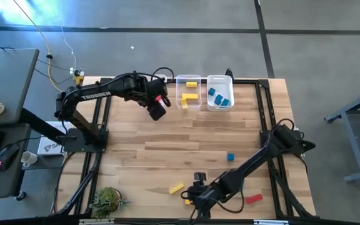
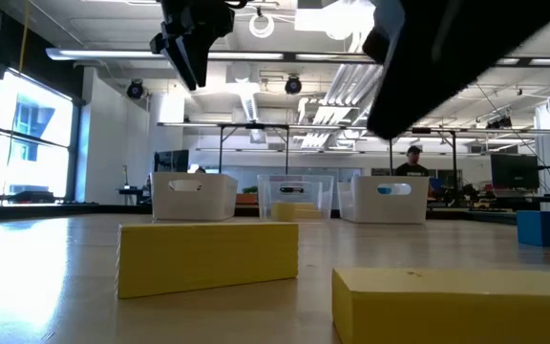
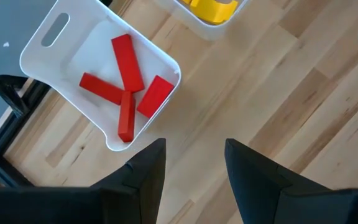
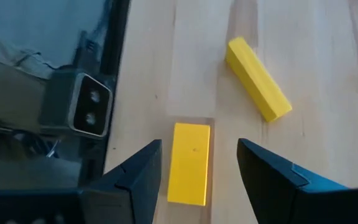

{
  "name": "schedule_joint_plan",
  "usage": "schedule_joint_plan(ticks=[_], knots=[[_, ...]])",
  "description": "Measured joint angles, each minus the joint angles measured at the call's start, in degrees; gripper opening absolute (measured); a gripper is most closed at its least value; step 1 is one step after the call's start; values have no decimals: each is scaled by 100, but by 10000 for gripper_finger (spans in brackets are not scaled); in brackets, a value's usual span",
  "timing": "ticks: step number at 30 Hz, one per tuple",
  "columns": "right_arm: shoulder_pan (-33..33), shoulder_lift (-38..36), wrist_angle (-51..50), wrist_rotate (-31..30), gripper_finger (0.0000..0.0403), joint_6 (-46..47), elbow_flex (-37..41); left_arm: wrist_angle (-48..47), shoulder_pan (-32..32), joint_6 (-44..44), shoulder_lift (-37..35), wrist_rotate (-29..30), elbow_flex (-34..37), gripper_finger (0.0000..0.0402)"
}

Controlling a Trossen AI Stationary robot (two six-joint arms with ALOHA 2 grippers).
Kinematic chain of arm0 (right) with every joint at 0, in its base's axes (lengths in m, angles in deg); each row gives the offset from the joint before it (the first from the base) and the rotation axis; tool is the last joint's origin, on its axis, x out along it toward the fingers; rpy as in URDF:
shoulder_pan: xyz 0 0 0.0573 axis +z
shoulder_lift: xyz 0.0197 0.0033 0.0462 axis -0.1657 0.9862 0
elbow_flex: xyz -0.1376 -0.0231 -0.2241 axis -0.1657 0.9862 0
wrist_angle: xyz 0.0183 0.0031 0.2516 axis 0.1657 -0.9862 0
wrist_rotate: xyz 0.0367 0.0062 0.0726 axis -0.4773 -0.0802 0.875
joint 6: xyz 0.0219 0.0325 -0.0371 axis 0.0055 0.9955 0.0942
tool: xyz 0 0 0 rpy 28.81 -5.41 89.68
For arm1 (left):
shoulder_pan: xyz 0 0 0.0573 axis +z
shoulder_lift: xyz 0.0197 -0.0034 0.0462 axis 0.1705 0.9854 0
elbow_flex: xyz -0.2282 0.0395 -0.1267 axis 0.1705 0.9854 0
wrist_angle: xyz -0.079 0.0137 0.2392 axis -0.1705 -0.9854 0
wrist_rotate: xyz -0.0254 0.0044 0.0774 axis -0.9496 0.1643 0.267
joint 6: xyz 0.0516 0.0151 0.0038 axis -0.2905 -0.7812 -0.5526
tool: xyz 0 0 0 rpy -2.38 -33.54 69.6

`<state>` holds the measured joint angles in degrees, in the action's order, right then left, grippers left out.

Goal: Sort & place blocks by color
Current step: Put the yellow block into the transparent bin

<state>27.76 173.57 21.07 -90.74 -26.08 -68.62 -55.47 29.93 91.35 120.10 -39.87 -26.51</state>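
Observation:
My right gripper [image 4: 199,152] is open low over the table's near edge, one finger on each side of a short yellow block [image 4: 189,163] that lies flat on the wood; I see no touch. A longer yellow bar [image 4: 258,78] lies just beyond it. Both yellow blocks [image 1: 177,188] lie near the front edge, as does a red block [image 1: 254,199], and a blue cube [image 1: 230,156] sits farther in. My left gripper [image 3: 194,149] hangs open and empty above the table beside the bin [image 3: 48,59] holding several red blocks [image 3: 128,62].
At the far edge stand a bin [image 1: 189,81] with yellow blocks and a bin [image 1: 220,77] with blue blocks. A small camera [image 4: 79,106] sits at the near edge beside my right gripper. A potted plant [image 1: 108,200] stands at the near left corner.

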Motion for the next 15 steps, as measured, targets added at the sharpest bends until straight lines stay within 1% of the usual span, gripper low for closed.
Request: schedule_joint_plan(ticks=[9, 15], knots=[[78, 269, 15, 14, 195, 111, 0, 4, 1, 15, 2, 1, 0, 154], [109, 304, 38, 0, 195, 82, 0, 7, 2, 15, 3, 1, 1, 152]])
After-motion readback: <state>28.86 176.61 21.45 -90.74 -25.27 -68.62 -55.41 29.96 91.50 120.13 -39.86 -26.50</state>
